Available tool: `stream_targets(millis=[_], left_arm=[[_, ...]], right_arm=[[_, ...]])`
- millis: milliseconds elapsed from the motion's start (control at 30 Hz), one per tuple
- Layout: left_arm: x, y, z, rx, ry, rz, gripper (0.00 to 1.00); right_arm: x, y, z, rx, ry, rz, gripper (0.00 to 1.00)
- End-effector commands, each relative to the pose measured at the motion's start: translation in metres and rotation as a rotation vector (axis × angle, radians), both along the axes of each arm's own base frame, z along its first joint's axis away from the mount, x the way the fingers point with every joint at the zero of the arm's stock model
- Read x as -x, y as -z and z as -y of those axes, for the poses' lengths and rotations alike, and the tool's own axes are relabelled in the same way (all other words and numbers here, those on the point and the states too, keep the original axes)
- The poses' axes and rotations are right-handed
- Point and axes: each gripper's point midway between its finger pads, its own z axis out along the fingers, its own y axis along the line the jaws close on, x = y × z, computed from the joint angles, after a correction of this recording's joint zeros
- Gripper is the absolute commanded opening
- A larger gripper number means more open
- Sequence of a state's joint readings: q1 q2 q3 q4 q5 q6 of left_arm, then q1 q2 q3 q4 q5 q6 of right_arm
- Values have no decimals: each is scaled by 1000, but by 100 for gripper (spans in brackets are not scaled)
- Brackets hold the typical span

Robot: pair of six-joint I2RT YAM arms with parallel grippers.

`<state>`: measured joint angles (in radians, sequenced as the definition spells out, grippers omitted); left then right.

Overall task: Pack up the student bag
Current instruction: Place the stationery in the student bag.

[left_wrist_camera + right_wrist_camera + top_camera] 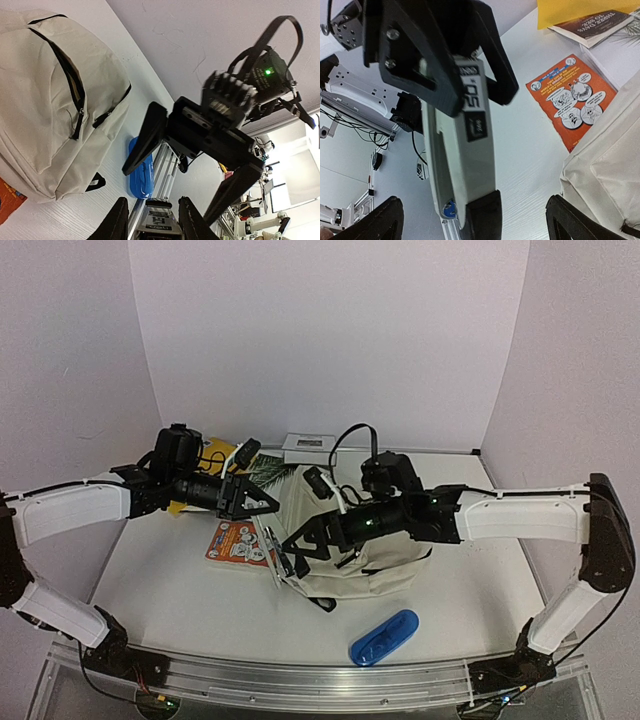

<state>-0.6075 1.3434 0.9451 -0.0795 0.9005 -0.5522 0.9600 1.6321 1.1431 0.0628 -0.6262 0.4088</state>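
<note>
Right-wrist view, clearer than overhead: left pincer (pixel 477 100) clenched on white bar (pixel 460 165), right pincer (pixel 475 220) released around its end; bag (pixel 605 165), orange booklet (pixel 572 102) beside.

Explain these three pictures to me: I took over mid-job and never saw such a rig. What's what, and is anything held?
Two robot arms, left and right, stand at a table. One picture looks down from above; the other two come from a camera on each wrist. On the table lie the cream backpack, an orange booklet and a blue case. The left hand grips a long grey-white item that I cannot name. The right hand stands wide open, facing it, holding nothing.
</note>
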Motion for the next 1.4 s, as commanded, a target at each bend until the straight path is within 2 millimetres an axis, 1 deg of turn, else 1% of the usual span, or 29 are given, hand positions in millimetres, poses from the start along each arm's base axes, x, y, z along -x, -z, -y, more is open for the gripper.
stream_targets(millis=[0,133,233,467,500,567,633,767,800,833,867,900,933,967,1000,1033,1067,1100,1133,1167,1200,1233,1300,1367], left_arm=[[7,-38,8,94,105,85,0],[6,-40,11,112,119,86,0],[3,-43,14,132,125,98,0],[1,-45,16,149,128,108,0],[1,-46,16,149,126,110,0],[1,-46,16,150,129,111,0],[1,-48,16,153,128,116,0],[-2,-45,17,148,116,114,0],[-3,-44,17,143,106,115,0],[-4,-43,16,138,96,115,0],[-6,-42,16,130,83,116,0],[-8,-41,16,124,73,117,0],[-12,-38,15,105,45,120,8],[-13,-36,14,95,36,113,10],[-21,-29,12,56,-16,114,25],[-25,-26,11,35,-41,114,37],[-26,-24,10,25,-53,111,41],[-33,-19,6,-4,-103,119,62],[-38,-17,3,-20,-142,125,76],[-41,-18,0,-27,-173,137,84],[-44,-17,-2,-36,-194,142,86],[-47,-18,-5,-41,-222,155,91],[-56,-22,-13,-58,-302,189,96],[-67,-25,-23,-81,-392,216,99]], right_arm=[[4,6,-3,-21,-14,-55,97],[7,15,-5,-21,-21,-99,94],[11,13,-9,-42,-50,-129,91],[23,16,-16,-69,-115,-180,76],[25,15,-18,-72,-126,-182,72],[27,16,-19,-74,-135,-188,67],[29,14,-20,-87,-146,-193,56],[30,12,-22,-104,-154,-200,40],[28,11,-21,-106,-146,-196,31],[26,9,-21,-109,-134,-187,26],[25,8,-20,-111,-122,-179,18],[25,5,-19,-115,-118,-173,16],[20,2,-17,-118,-86,-153,8],[19,-1,-16,-123,-79,-145,7],[14,-8,-13,-131,-42,-118,0],[9,-10,-11,-131,-9,-104,0],[8,-14,-9,-137,3,-95,0],[-2,-18,-2,-140,60,-76,0],[-10,-23,5,-146,110,-62,0],[-16,-31,12,-158,144,-48,0],[-20,-32,15,-160,162,-44,0],[-28,-35,23,-164,207,-29,0],[-48,-42,44,-169,310,-3,0],[-66,-43,66,-152,404,12,0]])
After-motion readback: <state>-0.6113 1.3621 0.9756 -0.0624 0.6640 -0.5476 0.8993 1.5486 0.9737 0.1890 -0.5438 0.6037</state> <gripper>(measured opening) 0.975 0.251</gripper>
